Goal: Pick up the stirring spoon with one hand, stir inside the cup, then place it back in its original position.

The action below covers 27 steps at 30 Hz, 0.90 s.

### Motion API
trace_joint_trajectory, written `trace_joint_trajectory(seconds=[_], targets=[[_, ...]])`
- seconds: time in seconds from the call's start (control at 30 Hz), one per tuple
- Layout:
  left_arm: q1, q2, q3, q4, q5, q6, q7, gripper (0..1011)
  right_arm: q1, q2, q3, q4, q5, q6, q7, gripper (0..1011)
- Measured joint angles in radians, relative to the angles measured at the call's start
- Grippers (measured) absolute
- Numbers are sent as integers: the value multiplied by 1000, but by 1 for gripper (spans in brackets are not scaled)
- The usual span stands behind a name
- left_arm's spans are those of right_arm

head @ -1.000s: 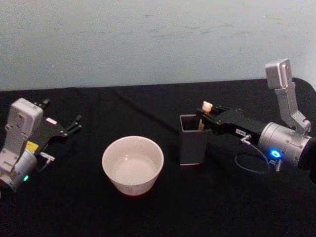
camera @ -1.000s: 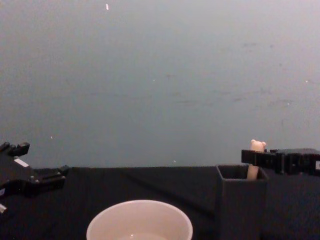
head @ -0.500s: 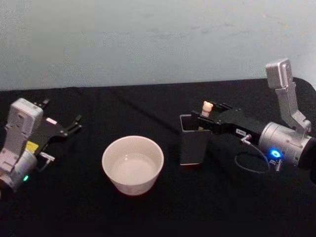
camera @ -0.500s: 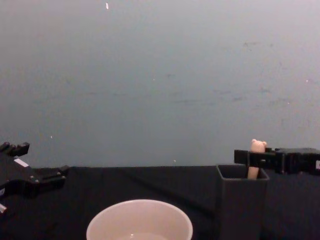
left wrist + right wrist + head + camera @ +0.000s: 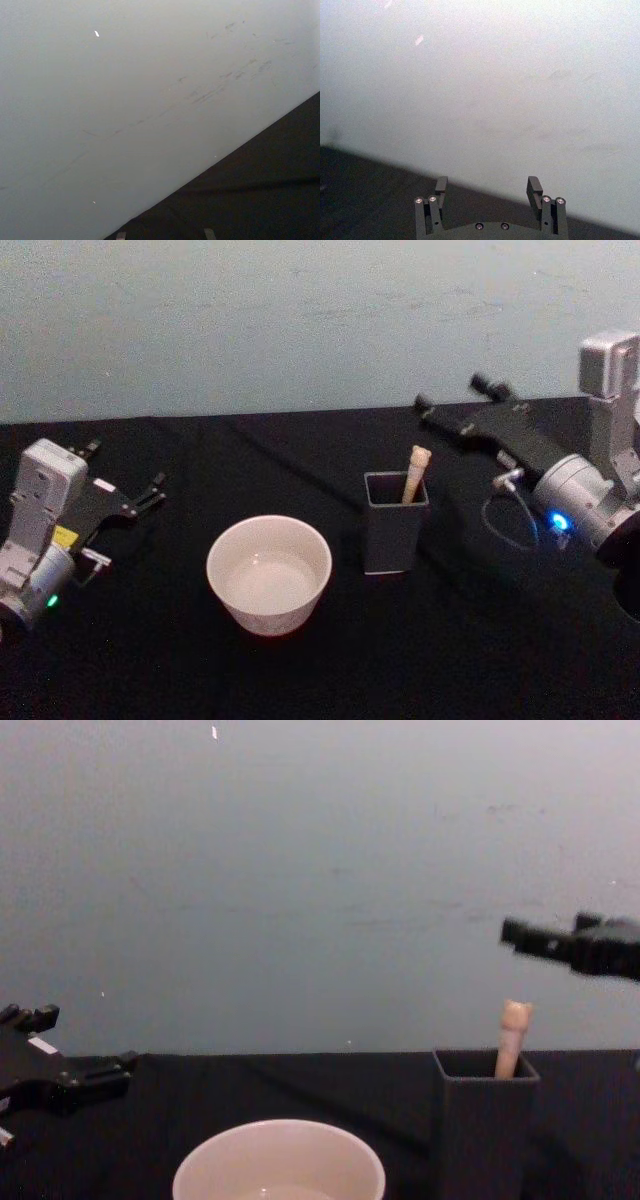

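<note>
Although the stirring spoon [image 5: 414, 473] stands in the dark holder [image 5: 395, 523], only its cream handle shows above the rim, leaning slightly toward one o'clock in the head view — its long axis is close to upright. The cup [image 5: 269, 573] sits just beside the holder at its eight o'clock, apart from it. The right gripper [image 5: 458, 392] hangs above and beyond the holder, at roughly one o'clock from the spoon's tip and well clear of it; in the chest view it floats higher than the handle [image 5: 513, 1037]. Its jaws stand wide apart with nothing between them, as the right wrist view shows. It is the nearer arm; any fresh grasp would mean coming back down toward seven o'clock. The left gripper [image 5: 125, 487] rests parked at nine o'clock, well apart — fingers spread, empty.
</note>
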Motion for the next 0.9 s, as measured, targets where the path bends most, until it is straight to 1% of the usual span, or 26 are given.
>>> trace_joint_trajectory(seconds=[0.03, 0.1, 0.13, 0.17, 0.2, 0.23, 0.27, 0.3, 0.4, 0.43, 0.6, 0.73, 0.9], targets=[[0, 0, 0, 0, 0, 0, 0, 1001, -8, -18, 11, -1, -40, -44, -54, 1003], [0, 0, 0, 0, 0, 0, 0, 1001, -14, -38, 18, 1, -81, -77, -106, 1003], [0, 0, 0, 0, 0, 0, 0, 1001, -18, -53, 23, 9, -115, -93, -150, 1003], [0, 0, 0, 0, 0, 0, 0, 1001, -18, -53, 23, 9, -115, -93, -150, 1003], [0, 0, 0, 0, 0, 0, 0, 1001, -20, -63, 24, 18, -144, -97, -186, 1003], [0, 0, 0, 0, 0, 0, 0, 1001, -22, -68, 24, 24, -160, -97, -204, 1002], [0, 0, 0, 0, 0, 0, 0, 1001, -27, -76, 21, 40, -192, -97, -235, 1002], [0, 0, 0, 0, 0, 0, 0, 1001, -30, -80, 19, 49, -208, -97, -248, 1002], [0, 0, 0, 0, 0, 0, 0, 1001, -38, -88, 12, 70, -244, -92, -274, 1002], [0, 0, 0, 0, 0, 0, 0, 1001, -43, -91, 8, 86, -256, -76, -283, 1003], [0, 0, 0, 0, 0, 0, 0, 1001, -61, -101, -9, 135, -294, -38, -293, 1002], [0, 0, 0, 0, 0, 0, 0, 1001, -66, -106, -13, 159, -309, -24, -293, 1003], [0, 0, 0, 0, 0, 0, 0, 1001, -61, -117, -8, 186, -323, -10, -290, 1003]])
